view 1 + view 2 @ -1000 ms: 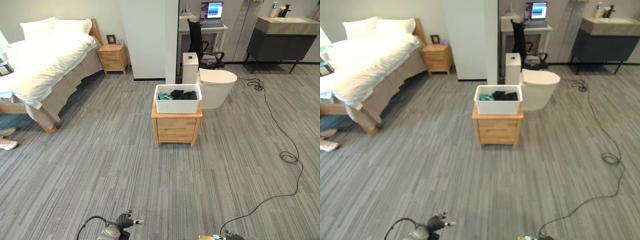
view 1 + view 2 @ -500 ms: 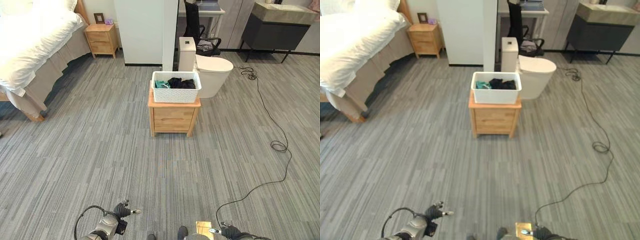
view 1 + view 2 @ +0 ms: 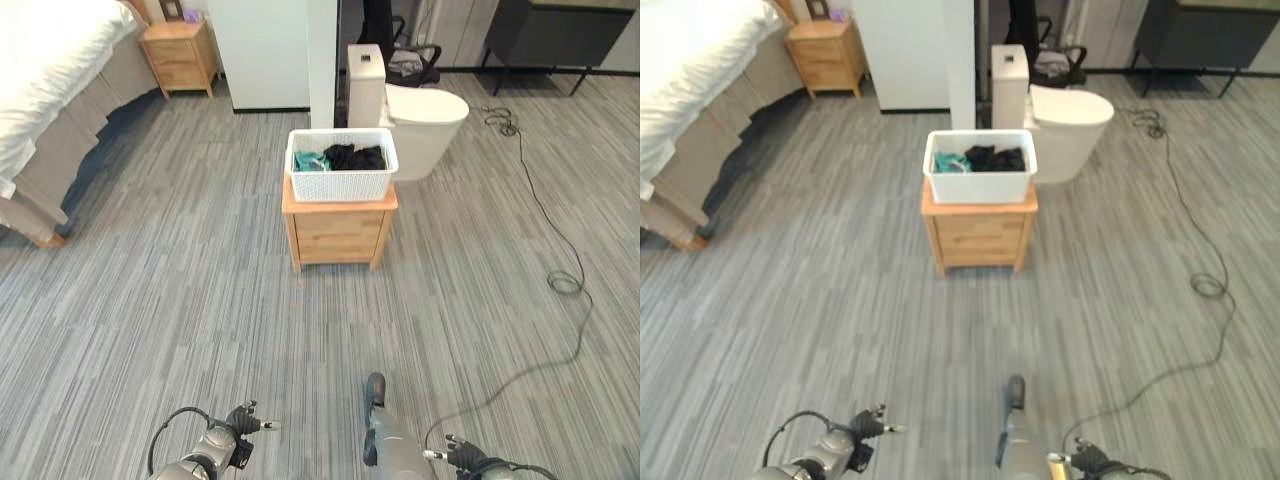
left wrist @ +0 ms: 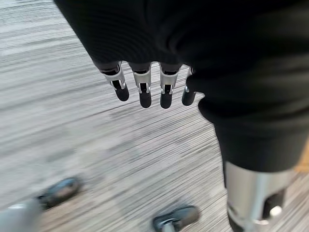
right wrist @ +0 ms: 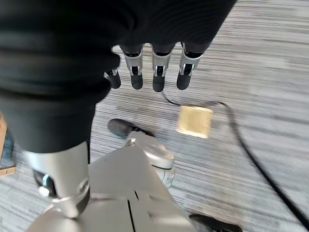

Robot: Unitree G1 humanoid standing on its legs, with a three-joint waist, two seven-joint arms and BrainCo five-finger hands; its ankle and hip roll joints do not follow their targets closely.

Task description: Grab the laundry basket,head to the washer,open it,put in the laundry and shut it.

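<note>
Left eye view: laundry basket (image 3: pixel 341 176) sits on wooden nightstand (image 3: pixel 338 233); my left hand (image 4: pixel 145 82) and right hand (image 5: pixel 154 67) hang relaxed, fingers straight, empty.

- The left eye view and the right eye view look down and forward from the robot's head, high above the grey striped floor (image 3: pixel 200 300), set slightly apart side by side.
- Both take in the same stretch: the white laundry basket (image 3: pixel 341 181) on a wooden nightstand (image 3: pixel 337 232) mid-floor, the toilet (image 3: pixel 1068 118) behind it, the bed (image 3: pixel 695 95) at far left.
- The left hand (image 3: pixel 243 422) and right hand (image 3: pixel 462 457) sit at their lower edge.
- The left wrist view looks along the left hand's fingers (image 4: pixel 143 89) from very close, facing down at the floor.
- The right wrist view does likewise past the right hand's fingers (image 5: pixel 158 77), sharing the floor and a tan square (image 5: pixel 194 122) on it.
</note>
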